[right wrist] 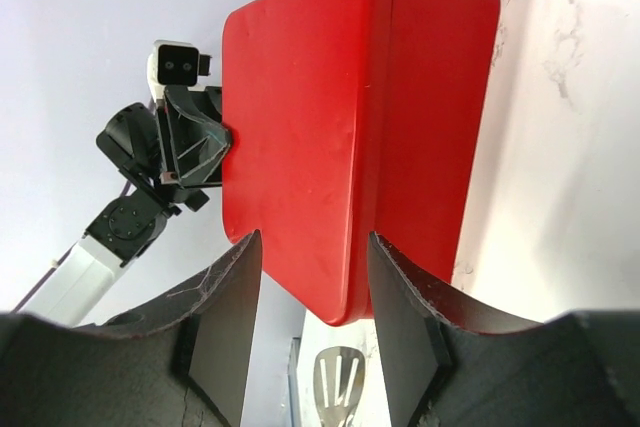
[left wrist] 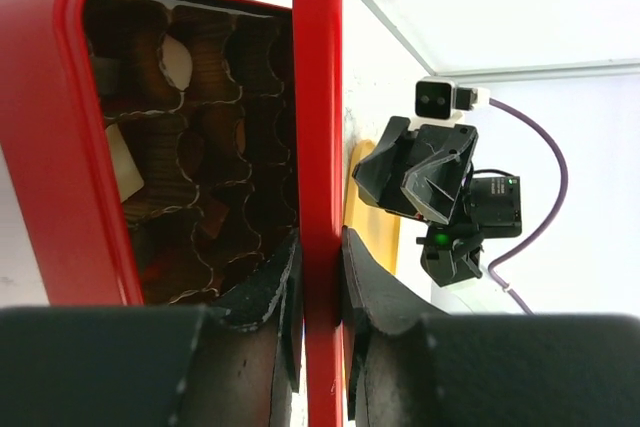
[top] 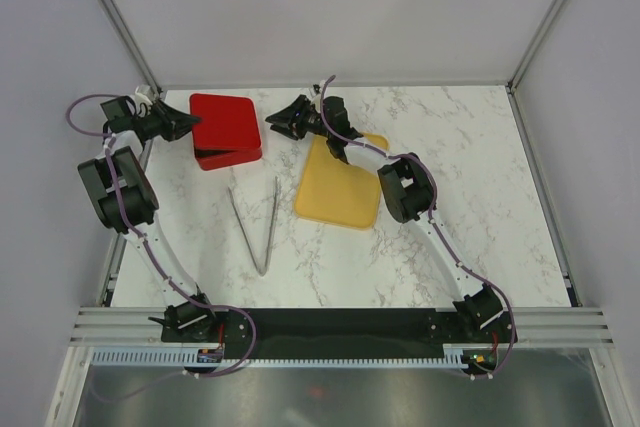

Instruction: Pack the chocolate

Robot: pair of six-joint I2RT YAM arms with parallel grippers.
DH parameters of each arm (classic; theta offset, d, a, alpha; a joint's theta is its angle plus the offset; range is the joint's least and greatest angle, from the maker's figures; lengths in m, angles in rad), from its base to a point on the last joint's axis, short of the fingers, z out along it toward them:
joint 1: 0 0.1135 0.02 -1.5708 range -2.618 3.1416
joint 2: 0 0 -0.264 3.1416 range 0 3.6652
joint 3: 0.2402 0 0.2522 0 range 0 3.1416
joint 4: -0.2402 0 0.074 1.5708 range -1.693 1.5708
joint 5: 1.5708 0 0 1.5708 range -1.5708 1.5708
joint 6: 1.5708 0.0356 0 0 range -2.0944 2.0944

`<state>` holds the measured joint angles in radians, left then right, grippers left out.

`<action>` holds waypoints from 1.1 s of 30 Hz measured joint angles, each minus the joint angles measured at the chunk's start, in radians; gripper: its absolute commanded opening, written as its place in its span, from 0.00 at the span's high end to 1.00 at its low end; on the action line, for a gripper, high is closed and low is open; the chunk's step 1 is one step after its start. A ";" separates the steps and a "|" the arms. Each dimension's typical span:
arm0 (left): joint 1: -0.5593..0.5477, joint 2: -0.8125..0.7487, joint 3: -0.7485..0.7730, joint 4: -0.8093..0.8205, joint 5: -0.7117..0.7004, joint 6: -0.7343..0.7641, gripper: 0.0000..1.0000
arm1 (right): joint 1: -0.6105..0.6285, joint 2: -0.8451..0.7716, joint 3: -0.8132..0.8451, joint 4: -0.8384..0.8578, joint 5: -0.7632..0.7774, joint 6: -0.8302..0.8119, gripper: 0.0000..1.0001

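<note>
The red box (top: 228,155) stands at the back left of the table. Its red lid (top: 225,122) lies over it. My left gripper (top: 190,127) is shut on the lid's left edge (left wrist: 318,147), which stands lifted off the box (left wrist: 45,127). Through the gap the left wrist view shows the grid compartments with chocolate in them: cream-white pieces (left wrist: 176,63) and dark brown ones (left wrist: 214,217). My right gripper (top: 273,122) is open, its jaws to the right of the lid's right edge (right wrist: 300,127) without touching it. The yellow tray (top: 338,185) holds no chocolate.
Metal tongs (top: 256,223) lie open on the marble table (top: 460,167), in front of the box and left of the tray. Their tip shows in the right wrist view (right wrist: 338,379). Frame posts stand at the back corners.
</note>
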<state>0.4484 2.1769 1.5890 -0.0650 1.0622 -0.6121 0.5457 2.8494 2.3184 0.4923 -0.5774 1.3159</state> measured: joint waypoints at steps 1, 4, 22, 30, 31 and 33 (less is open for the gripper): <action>0.002 0.001 0.000 -0.001 -0.007 0.000 0.90 | 0.000 0.000 0.002 -0.007 0.001 -0.007 0.46; 0.003 0.004 0.000 -0.015 -0.036 0.003 0.73 | 0.000 0.000 0.007 -0.030 0.006 -0.035 0.46; 0.003 0.007 0.054 -0.239 -0.275 0.140 0.43 | 0.011 0.000 0.016 -0.166 0.045 -0.165 0.50; 0.002 0.003 0.060 -0.246 -0.329 0.172 0.38 | 0.039 0.000 0.037 -0.188 0.082 -0.195 0.54; 0.002 0.003 0.060 -0.249 -0.332 0.177 0.37 | 0.043 0.000 0.037 -0.188 0.085 -0.196 0.55; 0.002 0.003 0.060 -0.256 -0.336 0.187 0.36 | 0.050 0.000 0.037 -0.188 0.092 -0.200 0.55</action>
<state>0.4503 2.1796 1.6485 -0.3210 0.7261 -0.4248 0.5961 2.8498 2.3550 0.3046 -0.4858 1.1164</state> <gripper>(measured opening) 0.625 0.457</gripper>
